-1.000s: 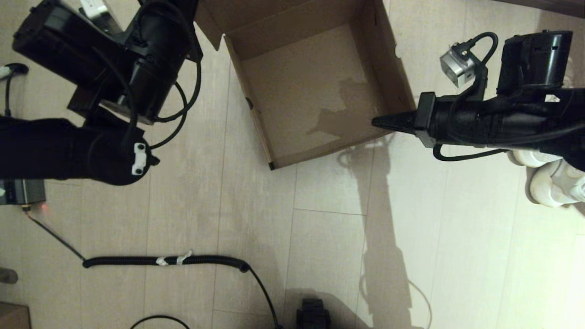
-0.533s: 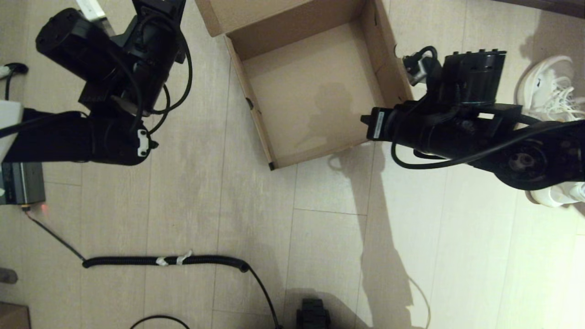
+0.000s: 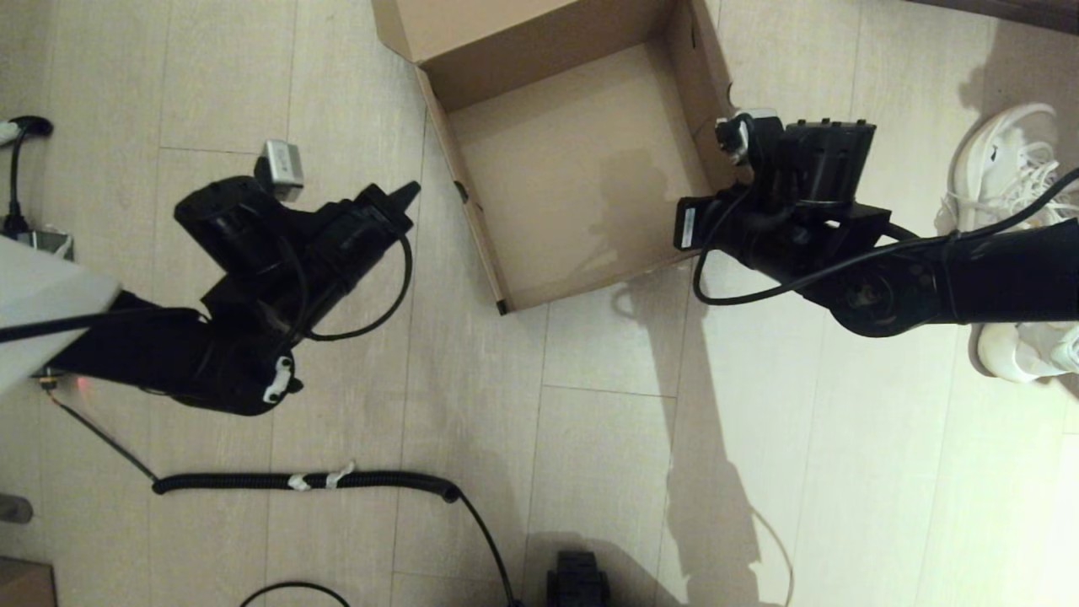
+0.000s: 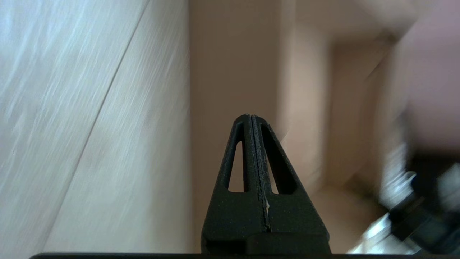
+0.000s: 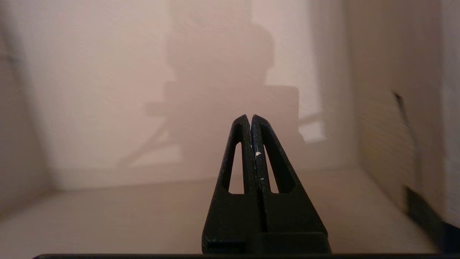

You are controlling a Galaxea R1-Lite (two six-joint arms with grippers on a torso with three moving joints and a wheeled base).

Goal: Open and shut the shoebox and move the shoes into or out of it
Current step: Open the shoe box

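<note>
The brown cardboard shoebox [image 3: 472, 219] lies open and empty on the floor, its lid flap [image 3: 438, 25] folded back at the far side. Two white shoes rest on the floor to the box's right, one [image 3: 1003, 164] farther away and one [image 3: 1024, 354] nearer, partly under my right arm. My left gripper [image 3: 409, 190] is shut and empty, level with the box's left wall and a little to its left; its fingertips [image 4: 250, 117] point at that wall. My right gripper [image 5: 250, 117] is shut and empty over the box's right side, facing the bare box floor [image 5: 107, 90].
A coiled black cable [image 3: 303, 481] runs across the floor in front of me. A black object [image 3: 577, 582] sits at the near edge. A pale box-like thing [image 3: 42, 295] stands at the left, with a plug and cord [image 3: 21, 135] behind it.
My left arm has swung down from beside the lid flap to the box's left side. My right arm has turned in over the box's right wall, uncovering the farther shoe.
</note>
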